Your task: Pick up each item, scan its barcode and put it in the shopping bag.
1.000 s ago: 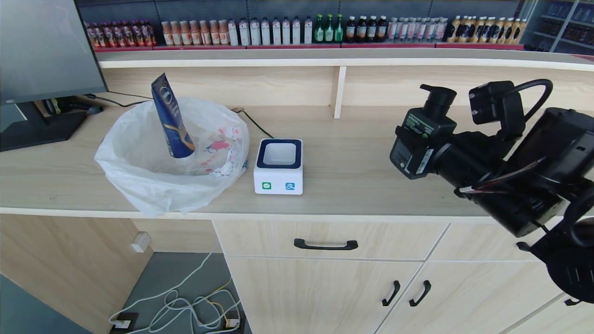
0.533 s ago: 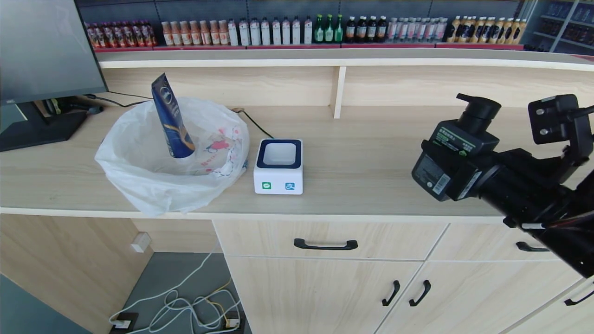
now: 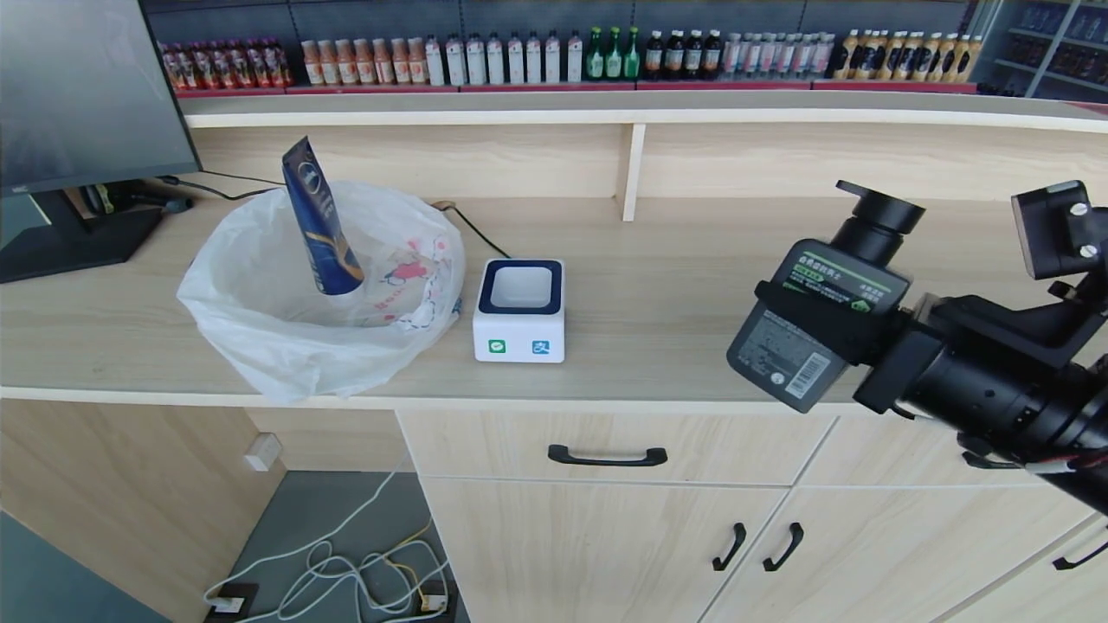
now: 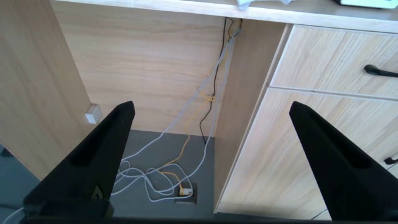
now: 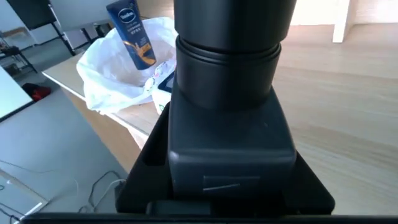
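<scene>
My right gripper (image 3: 892, 359) is shut on a black bottle (image 3: 818, 324) with a round black cap, held tilted in the air over the counter's front edge at the right, its barcode label facing up and forward. In the right wrist view the bottle (image 5: 227, 124) stands in the gripper (image 5: 224, 202). The white scanner (image 3: 519, 310) with a dark blue rim sits mid-counter, well left of the bottle. The white shopping bag (image 3: 260, 320) lies open at its left with a blue tube (image 3: 318, 221) standing in it. My left gripper (image 4: 208, 168) hangs open below the counter beside the cabinets.
A monitor (image 3: 78, 86) stands at the back left of the wooden counter (image 3: 658, 285). An upright divider (image 3: 632, 169) splits the raised back shelf. Drawers with black handles (image 3: 606, 456) are under the counter. Cables (image 4: 168, 180) lie on the floor.
The right arm carried the black bottle to the right and lower, then back a little left, tilting it so its barcode label now shows. Bag, tube and scanner stayed put.
</scene>
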